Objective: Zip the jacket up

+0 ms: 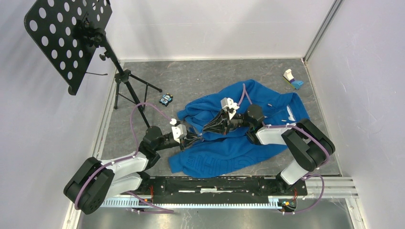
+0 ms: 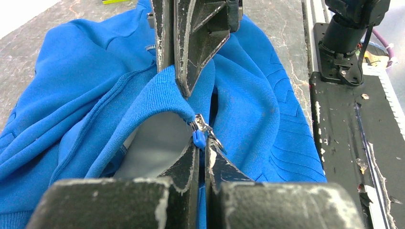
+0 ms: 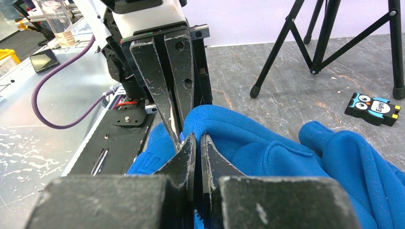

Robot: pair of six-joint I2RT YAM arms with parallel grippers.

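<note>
The bright blue jacket [image 1: 248, 102] lies crumpled in the middle of the grey table. It also shows in the left wrist view [image 2: 81, 81] and the right wrist view [image 3: 286, 152]. My left gripper [image 1: 195, 138] is shut on the blue zipper pull [image 2: 199, 139], just below the silvery slider [image 2: 205, 127], with its tips [image 2: 203, 145] together. My right gripper [image 1: 210, 128] meets it from the opposite side. It is shut on a fold of jacket fabric at its tips [image 3: 197, 138], right above the slider. The grey lining [image 2: 157, 143] shows under the lifted fabric.
A black perforated music stand [image 1: 67, 38] on a tripod [image 1: 129, 90] stands at the back left. A small owl block [image 1: 165, 99] lies beside the jacket and shows in the right wrist view [image 3: 375, 109]. A white and blue object [image 1: 291, 78] sits at the back right. The black base rail [image 1: 215, 183] runs along the near edge.
</note>
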